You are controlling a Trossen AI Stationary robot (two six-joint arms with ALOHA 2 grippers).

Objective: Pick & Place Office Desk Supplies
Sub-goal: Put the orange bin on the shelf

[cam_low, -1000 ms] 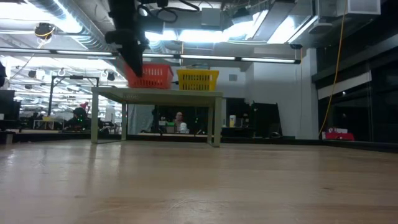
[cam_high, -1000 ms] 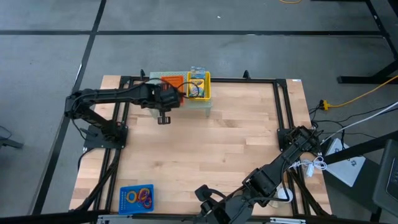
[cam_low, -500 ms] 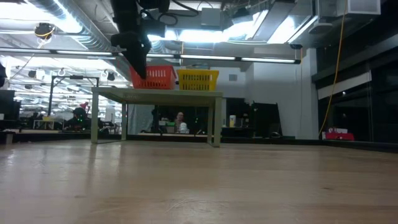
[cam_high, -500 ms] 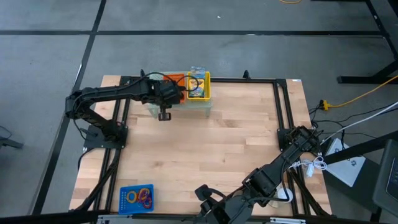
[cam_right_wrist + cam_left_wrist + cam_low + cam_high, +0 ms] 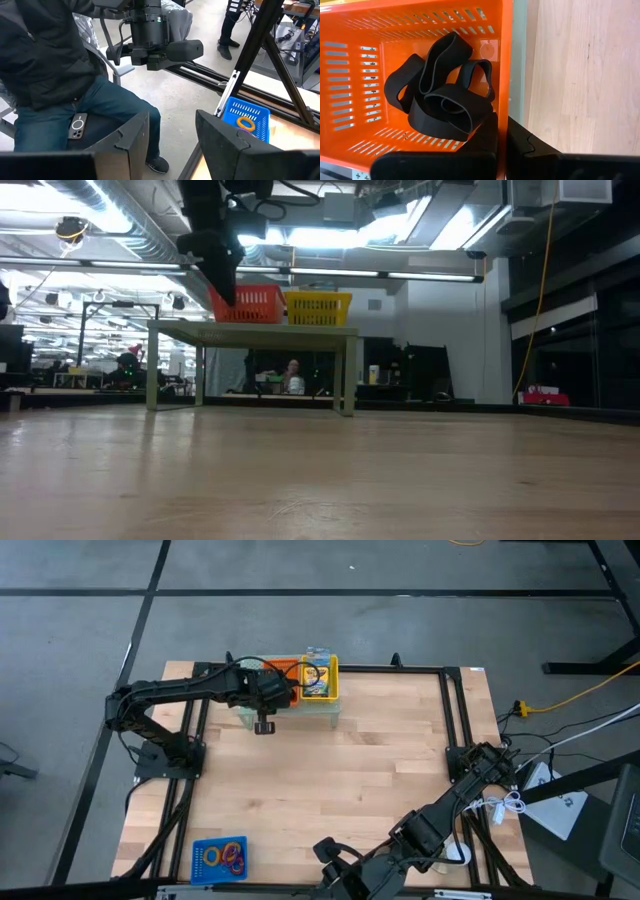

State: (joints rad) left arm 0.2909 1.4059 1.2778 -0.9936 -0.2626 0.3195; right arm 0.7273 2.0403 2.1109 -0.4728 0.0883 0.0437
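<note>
Left claw clenched at the orange basket

Black rubber bands (image 5: 441,95) were seen heaped inside the orange basket (image 5: 350,75), which stood beside the yellow basket (image 5: 320,679) on the pale green riser (image 5: 250,333) at the table's (image 5: 340,780) far edge. The left claw (image 5: 501,142) was held clenched on the orange basket's rim. A crayon box (image 5: 316,681) lay in the yellow basket. Coloured rings (image 5: 234,854) were kept in the blue tray (image 5: 203,863) at the near-left corner. The right claw (image 5: 170,135) was parked released off the table's near edge, facing a seated person (image 5: 65,85).
</note>
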